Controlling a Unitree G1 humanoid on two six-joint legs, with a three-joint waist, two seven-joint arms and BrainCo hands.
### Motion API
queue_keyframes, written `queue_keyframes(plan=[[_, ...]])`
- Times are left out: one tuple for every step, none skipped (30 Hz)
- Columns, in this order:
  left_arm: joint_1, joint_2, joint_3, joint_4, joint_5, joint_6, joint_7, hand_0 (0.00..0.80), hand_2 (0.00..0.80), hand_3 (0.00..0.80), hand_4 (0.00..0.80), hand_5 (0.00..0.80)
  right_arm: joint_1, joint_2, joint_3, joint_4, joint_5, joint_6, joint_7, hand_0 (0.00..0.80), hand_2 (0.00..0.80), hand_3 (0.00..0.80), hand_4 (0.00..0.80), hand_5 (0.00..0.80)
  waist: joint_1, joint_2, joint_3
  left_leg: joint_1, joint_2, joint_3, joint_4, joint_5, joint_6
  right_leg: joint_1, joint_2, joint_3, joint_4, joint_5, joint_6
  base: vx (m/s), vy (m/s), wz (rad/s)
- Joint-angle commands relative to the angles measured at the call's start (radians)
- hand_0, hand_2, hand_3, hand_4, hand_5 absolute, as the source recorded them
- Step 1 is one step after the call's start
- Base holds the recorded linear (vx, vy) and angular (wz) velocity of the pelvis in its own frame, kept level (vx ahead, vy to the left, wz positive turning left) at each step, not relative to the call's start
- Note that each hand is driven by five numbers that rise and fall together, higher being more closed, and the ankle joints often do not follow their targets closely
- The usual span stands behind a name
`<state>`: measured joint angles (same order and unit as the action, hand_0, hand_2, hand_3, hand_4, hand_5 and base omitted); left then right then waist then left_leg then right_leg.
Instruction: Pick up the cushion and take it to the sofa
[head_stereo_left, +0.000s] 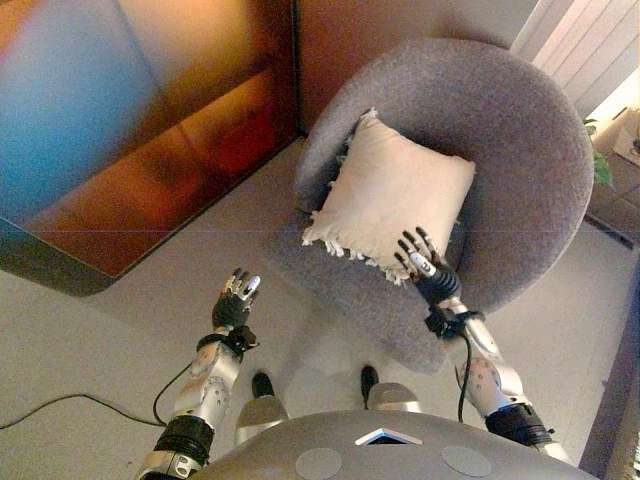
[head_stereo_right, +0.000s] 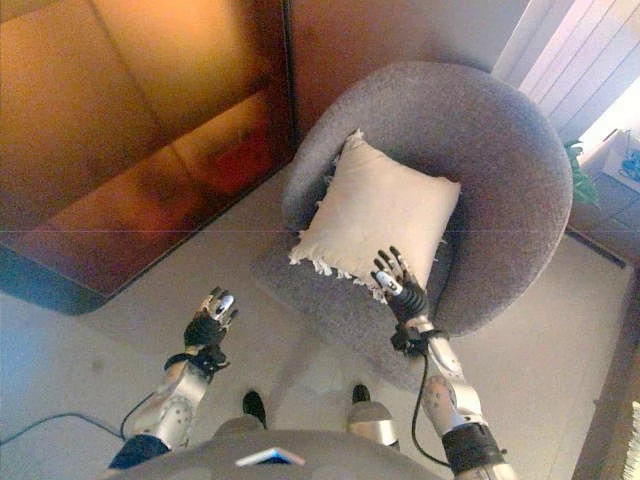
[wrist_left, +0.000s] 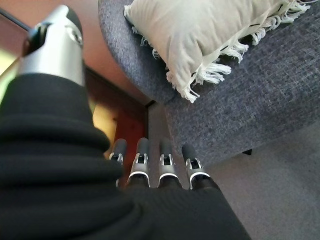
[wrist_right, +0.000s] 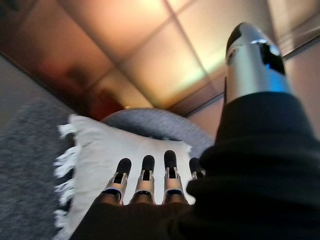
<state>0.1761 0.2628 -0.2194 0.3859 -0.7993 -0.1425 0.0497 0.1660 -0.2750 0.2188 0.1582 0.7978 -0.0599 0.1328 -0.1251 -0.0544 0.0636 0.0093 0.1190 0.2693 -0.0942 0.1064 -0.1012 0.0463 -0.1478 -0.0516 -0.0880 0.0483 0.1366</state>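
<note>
A cream cushion (head_stereo_left: 392, 195) with fringed edges leans against the back of a round grey armchair (head_stereo_left: 520, 130). It also shows in the right eye view (head_stereo_right: 375, 215), the left wrist view (wrist_left: 200, 35) and the right wrist view (wrist_right: 115, 150). My right hand (head_stereo_left: 425, 262) is open, fingers straight, just in front of the cushion's lower right edge, holding nothing. My left hand (head_stereo_left: 236, 300) is open and empty over the floor, left of the chair's seat and short of the cushion.
A glossy cabinet wall (head_stereo_left: 130, 130) stands to the left of the chair. A black cable (head_stereo_left: 60, 405) lies on the floor at lower left. A window blind (head_stereo_left: 590, 50) and a plant (head_stereo_left: 600, 160) are at the far right.
</note>
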Motion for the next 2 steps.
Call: queue_keyframes(plan=[[-0.060,0.026,-0.023,-0.060,-0.005,-0.051,0.003,0.000,0.000,0.000,0.000,0.000,-0.071,-0.003,0.007,-0.050,-0.018,-0.048,-0.003,0.000,0.000,0.000,0.000,0.000,-0.007,0.011,0.017,0.072,-0.025,0.019,0.045,-0.139,0.058,-0.099,-0.027,0.002,0.010,0.088,0.063,-0.035,0.027,-0.05],[-0.070,0.029,-0.027,-0.059,-0.005,-0.050,0.007,0.000,0.000,0.000,0.000,0.000,-0.073,-0.006,0.012,-0.052,-0.024,-0.044,-0.008,0.000,0.000,0.000,0.000,0.000,-0.008,0.012,0.017,0.072,-0.026,0.021,0.044,-0.138,0.058,-0.100,-0.027,0.002,0.011,0.088,0.063,-0.022,0.019,-0.03]])
